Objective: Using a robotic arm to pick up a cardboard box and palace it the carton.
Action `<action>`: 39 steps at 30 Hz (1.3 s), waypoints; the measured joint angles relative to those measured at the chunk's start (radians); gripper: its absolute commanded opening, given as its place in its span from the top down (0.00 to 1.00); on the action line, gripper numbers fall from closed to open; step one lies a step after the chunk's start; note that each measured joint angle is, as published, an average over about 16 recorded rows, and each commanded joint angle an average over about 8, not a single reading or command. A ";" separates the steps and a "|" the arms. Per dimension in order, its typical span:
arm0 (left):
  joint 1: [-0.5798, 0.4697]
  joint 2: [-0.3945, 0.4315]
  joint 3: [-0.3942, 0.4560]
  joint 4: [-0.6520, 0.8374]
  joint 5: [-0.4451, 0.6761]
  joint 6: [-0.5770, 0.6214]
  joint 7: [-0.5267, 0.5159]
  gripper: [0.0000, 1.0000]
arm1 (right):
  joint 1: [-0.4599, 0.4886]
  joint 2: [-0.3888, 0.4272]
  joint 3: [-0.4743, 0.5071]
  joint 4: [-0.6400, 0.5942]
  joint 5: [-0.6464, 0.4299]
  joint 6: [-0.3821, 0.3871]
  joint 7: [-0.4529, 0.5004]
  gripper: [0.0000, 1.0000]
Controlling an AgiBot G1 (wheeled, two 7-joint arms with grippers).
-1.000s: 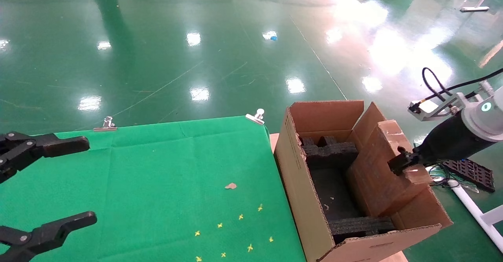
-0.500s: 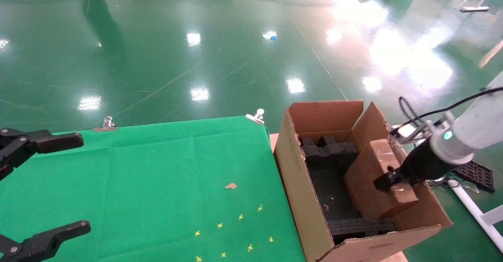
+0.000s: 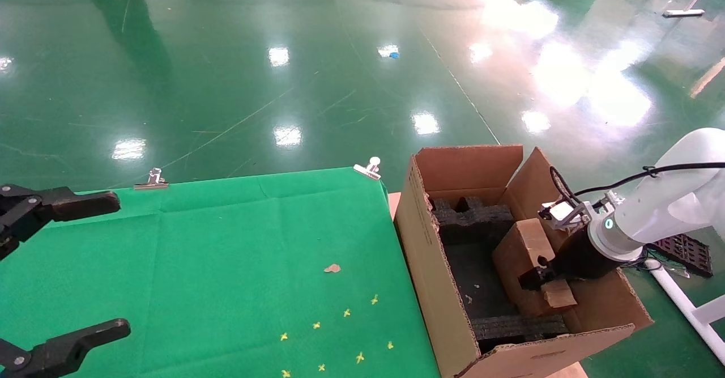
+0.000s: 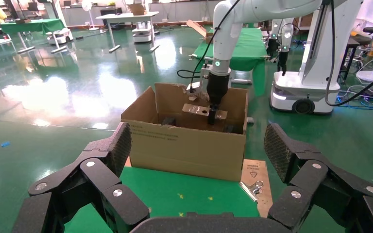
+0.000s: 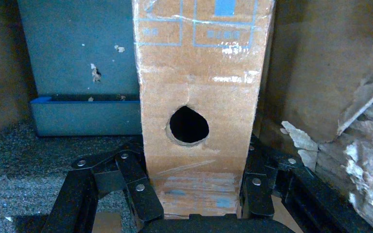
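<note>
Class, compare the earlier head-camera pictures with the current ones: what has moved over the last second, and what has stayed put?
The right gripper, shut on the cardboard box, has carried it down from above the carton rim into the carton's black-foam interior, and the white arm has swung in after it. The grip is unchanged. The carton, green cloth and open left gripper have barely moved.

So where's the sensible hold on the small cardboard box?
Across its narrow holed edge, from above: the right end effector is shut on the cardboard box there, fingers on the two broad faces. The slab stands on edge inside the carton.
</note>
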 measured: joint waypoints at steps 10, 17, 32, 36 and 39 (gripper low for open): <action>0.000 0.000 0.001 0.000 0.000 0.000 0.000 0.00 | 0.012 -0.037 -0.006 -0.068 -0.011 -0.008 -0.022 0.00; 0.000 0.000 0.001 0.000 -0.001 0.000 0.000 0.00 | 0.025 -0.054 -0.011 -0.097 -0.019 -0.014 -0.028 0.00; 0.000 -0.001 0.002 0.000 -0.001 -0.001 0.001 0.00 | 0.118 -0.084 -0.018 -0.115 -0.035 -0.041 -0.062 0.00; 0.000 -0.001 0.002 0.000 -0.001 -0.001 0.001 0.00 | 0.194 -0.095 -0.021 -0.102 -0.044 -0.055 -0.081 0.00; 0.000 -0.001 0.002 0.000 -0.001 -0.001 0.001 0.00 | 0.265 -0.102 -0.021 -0.085 -0.049 -0.069 -0.096 0.00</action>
